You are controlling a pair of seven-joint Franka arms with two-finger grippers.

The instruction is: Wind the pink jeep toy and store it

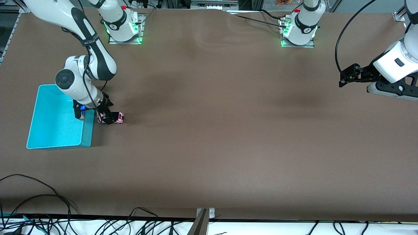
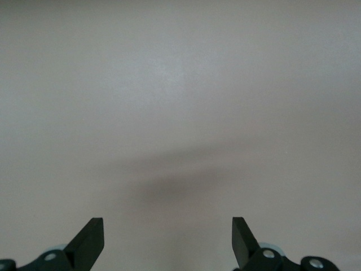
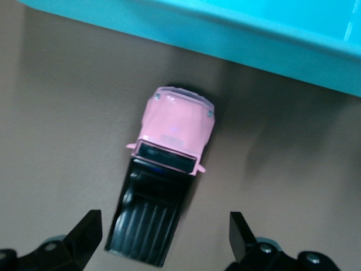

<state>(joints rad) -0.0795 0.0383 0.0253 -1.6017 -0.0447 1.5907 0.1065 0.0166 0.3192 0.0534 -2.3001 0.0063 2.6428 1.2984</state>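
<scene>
Now: pink jeep toy [image 1: 112,117] on brown worktop [image 1: 215,130], just beside turquoise bin [image 1: 58,118], toward right arm's end. Right gripper [image 1: 106,115] low over jeep, jaws spread, not pinching it. Left gripper [image 1: 342,79] waiting up over worktop at left arm's end, jaws spread, holding nothing.

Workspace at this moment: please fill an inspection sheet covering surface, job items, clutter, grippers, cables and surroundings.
Surface: brown table, flat, bare in the middle.
Job's things: pink jeep toy on its wheels on the table beside the turquoise bin; nothing seen in the bin.
Clutter: nothing seen.
Grippers: right gripper open, low over the jeep, not gripping; left gripper open, waiting over bare table at its own end.
Cables: loose black cables along the table edge nearest the camera.
Surroundings: arm bases lit green.
</scene>
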